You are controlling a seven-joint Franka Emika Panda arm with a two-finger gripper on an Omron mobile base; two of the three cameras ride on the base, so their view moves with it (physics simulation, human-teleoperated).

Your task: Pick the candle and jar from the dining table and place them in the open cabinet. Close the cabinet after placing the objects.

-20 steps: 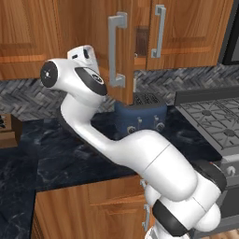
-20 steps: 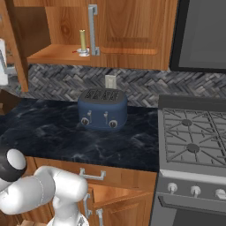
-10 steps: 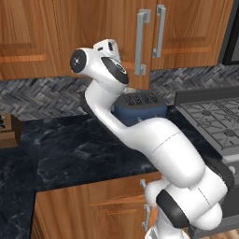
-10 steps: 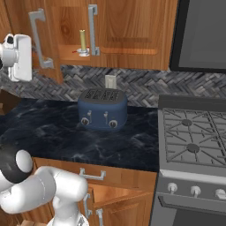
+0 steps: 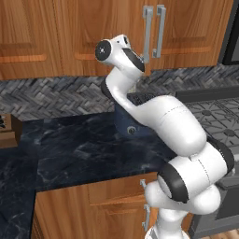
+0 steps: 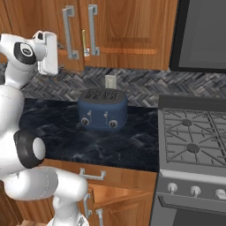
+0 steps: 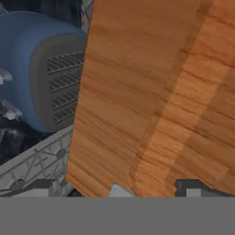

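1. The warm brown wood wall cabinet [image 6: 128,31] with panelled doors spans the top of both base views; its two long silver bar handles [image 5: 154,31] stand close together. In the right base view a narrow gap is left between the doors.
2. The black marble counter with white veins [image 5: 79,149] runs under the cabinet on a brown wood base, backed by a grey herringbone tile wall [image 6: 145,86].
3. A grey gas stove [image 6: 192,141] sits just right of the counter.
4. The white robot arm [image 5: 158,121] rises from the base and bends up toward the cabinet's lower edge.
5. A blue toaster [image 6: 102,108] stands on the counter near the wall.
6. The gripper [image 7: 110,186] sits close against a cabinet door panel, its two dark tips spread wide and holding nothing.
7. The short yellow-gold stick candle [image 6: 83,39] shows as a thin sliver through the door gap, inside the cabinet.
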